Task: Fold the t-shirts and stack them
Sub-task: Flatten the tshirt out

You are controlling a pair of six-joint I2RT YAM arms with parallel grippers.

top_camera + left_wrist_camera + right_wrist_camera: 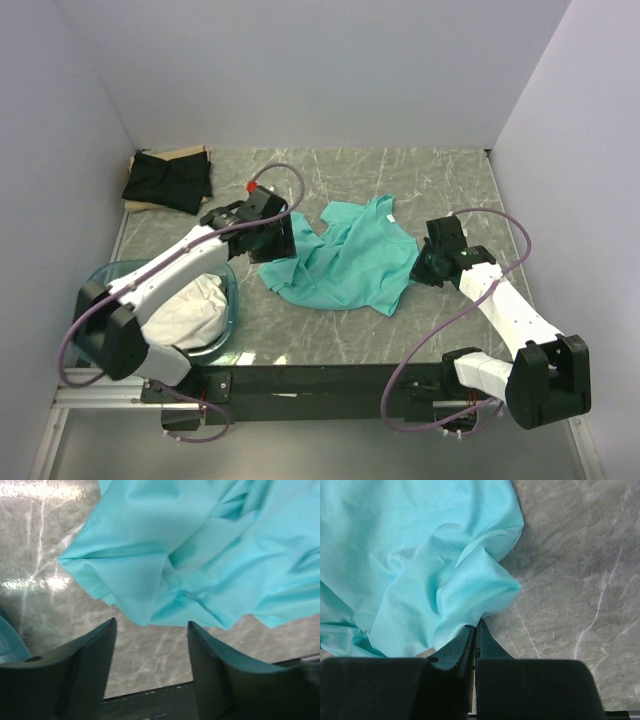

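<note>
A mint-teal t-shirt [350, 262] lies crumpled in the middle of the grey marble table. My left gripper [280, 240] hovers open over its left edge; in the left wrist view the shirt [190, 540] lies just beyond the empty open gripper [151, 622]. My right gripper [420, 268] is at the shirt's right edge. In the right wrist view the gripper [476, 625] is shut on a raised fold of the shirt [395, 555]. A folded black t-shirt [168, 180] lies at the back left. White t-shirts [185, 312] fill the tub.
A translucent blue tub [110, 270] stands at the front left under my left arm. A tan cardboard sheet [188, 152] lies under the black shirt. Walls close in the back and both sides. A dark rail runs along the near edge.
</note>
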